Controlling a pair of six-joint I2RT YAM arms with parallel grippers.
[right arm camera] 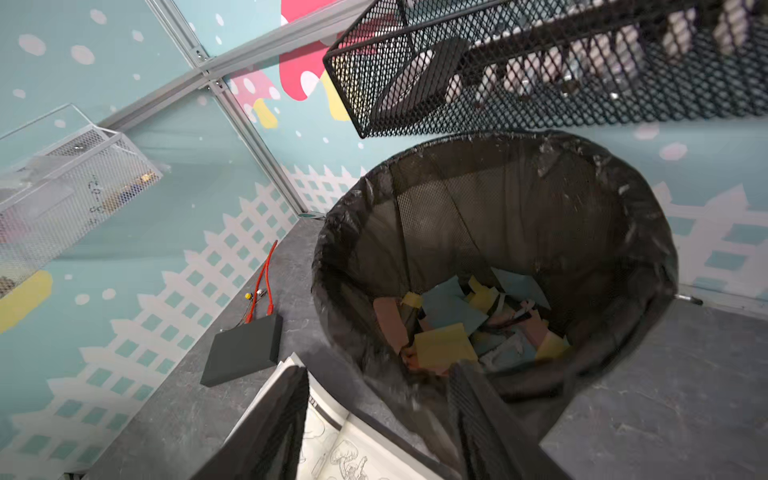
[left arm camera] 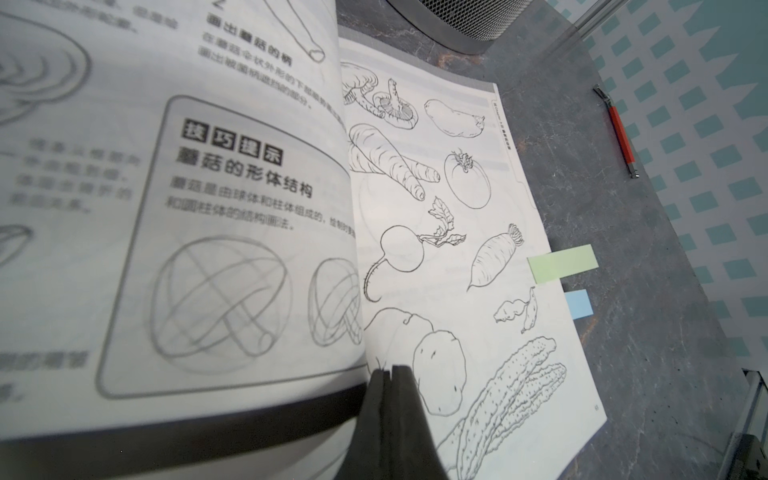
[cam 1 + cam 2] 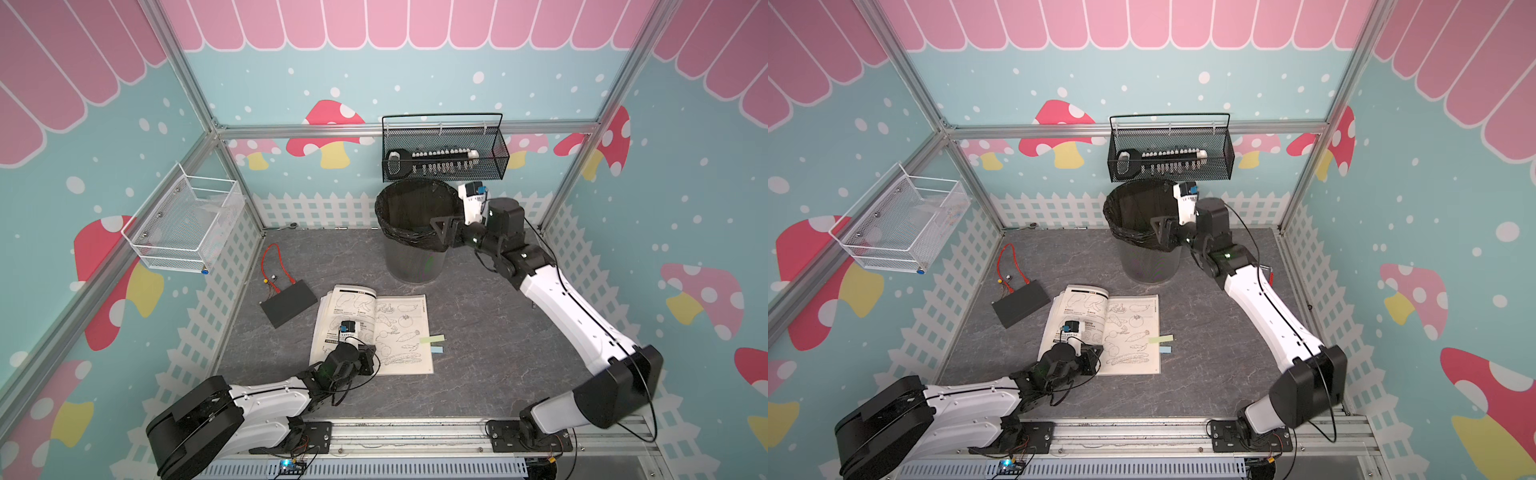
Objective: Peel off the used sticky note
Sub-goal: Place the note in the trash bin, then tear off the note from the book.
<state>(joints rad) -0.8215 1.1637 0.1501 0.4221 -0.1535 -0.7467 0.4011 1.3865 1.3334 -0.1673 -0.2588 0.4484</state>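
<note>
An open drawing book [image 3: 401, 328] [image 3: 1129, 328] lies on the grey table. Two sticky notes stick out past its right page edge: a green one [image 3: 432, 339] [image 2: 563, 264] and below it a smaller blue one [image 3: 437, 350] [image 2: 578, 304]. My left gripper [image 2: 388, 370] [image 3: 368, 356] is shut with nothing between its fingers, its tips on the book near the fold at the lower edge. My right gripper [image 1: 379, 368] [image 3: 444, 230] stands open and empty over the near rim of the black-lined bin [image 1: 332, 249] [image 3: 380, 216]. Several coloured paper notes [image 1: 444, 345] lie in the bin's bottom.
A black box [image 3: 289, 302] with red wires [image 3: 270, 262] lies left of the book. A black mesh basket [image 3: 444, 153] hangs on the back wall just above the bin. A white mesh basket [image 3: 183, 224] hangs on the left wall. A red-handled tool [image 2: 621, 133] lies by the right wall.
</note>
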